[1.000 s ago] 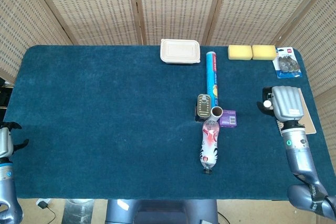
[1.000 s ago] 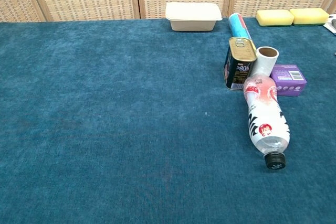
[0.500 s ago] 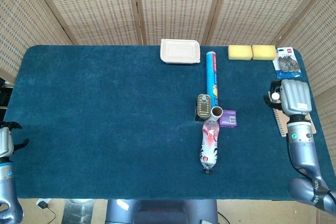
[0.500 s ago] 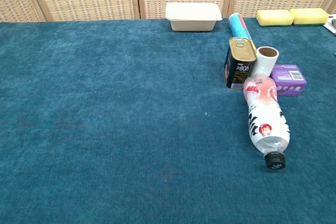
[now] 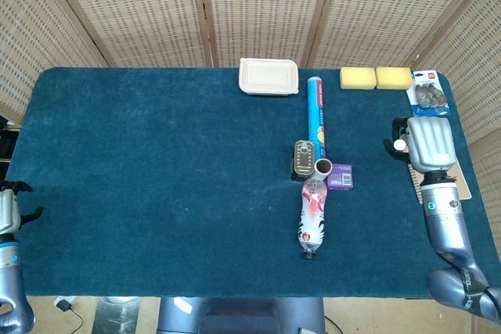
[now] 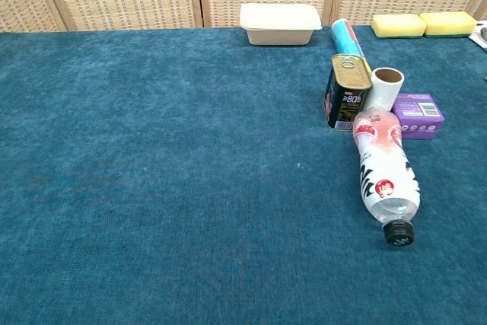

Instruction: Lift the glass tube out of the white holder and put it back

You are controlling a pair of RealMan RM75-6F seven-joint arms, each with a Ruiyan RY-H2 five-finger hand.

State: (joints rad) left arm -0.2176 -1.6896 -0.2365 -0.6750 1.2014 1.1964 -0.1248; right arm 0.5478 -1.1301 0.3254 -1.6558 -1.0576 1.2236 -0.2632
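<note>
Counter [image 5: 156, 162], covered in dark blue cloth, fills both views. The right hand [image 5: 427, 144] hovers flat over its right edge, back up, fingers and thumb nearly closed around the glass tube. The left hand [image 5: 8, 209] shows only partly at the near left edge, and its fingers stand apart, holding nothing. A plastic bottle [image 5: 313, 217] lies on its side near the middle, cap toward the robot. Beyond it are a blue roll [image 5: 316, 107] and a lidded container [image 5: 268, 76]. The white holder [image 5: 323, 167] stands upright between a tin [image 5: 304, 158] and a purple box [image 5: 340, 176], touching the bottle's base, well apart from the right hand and to its left. The glass tube cannot be made out in it.
</note>
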